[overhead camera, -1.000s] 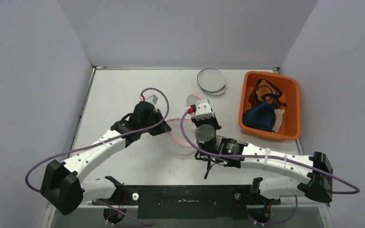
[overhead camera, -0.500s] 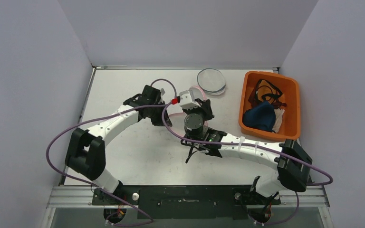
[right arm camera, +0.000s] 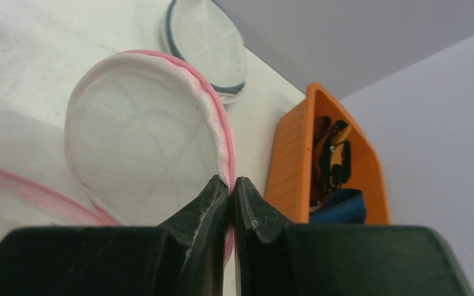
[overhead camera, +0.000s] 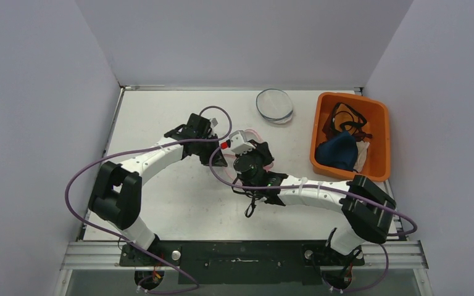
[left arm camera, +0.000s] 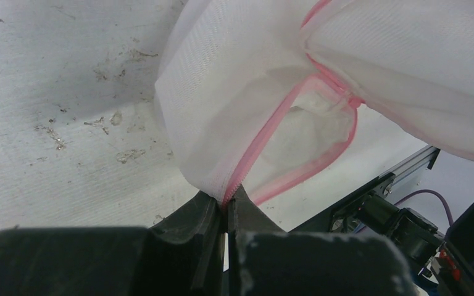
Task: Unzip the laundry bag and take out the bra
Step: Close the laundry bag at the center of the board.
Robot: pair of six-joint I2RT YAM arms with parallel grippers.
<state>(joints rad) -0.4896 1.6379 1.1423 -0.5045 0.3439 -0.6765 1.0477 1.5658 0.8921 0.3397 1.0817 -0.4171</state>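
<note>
Lena: Both arms have come lower over the middle of the worktop since a second ago, and they now meet there closely. How does each gripper stand?

Ivo: The left gripper is fully closed and pinches the pink zip tape at its near end. The right gripper is also closed, on the pink rim of the round side of the laundry bag. The bag is stretched between them, and I think it is lifted a little off the worktop.

Lena: And the bra?

Ivo: The zip looks partly open, and something pale lies inside the gap, but I cannot tell if it is the bra.

Lena: What can go wrong?

Ivo: I cannot see the slider in either gripper. If both hold only tape and mesh, pulling apart can stretch or tear the thin mesh and not open the zip more. The tape is narrow, so it can slip out of the closed jaws and the bag drops. The wrists are very near each other, so they or their purple cables can catch.

Lena: And farther out?

Ivo: The blue-rimmed mesh bag and the orange bin are well apart, so I expect no trouble there.
</note>
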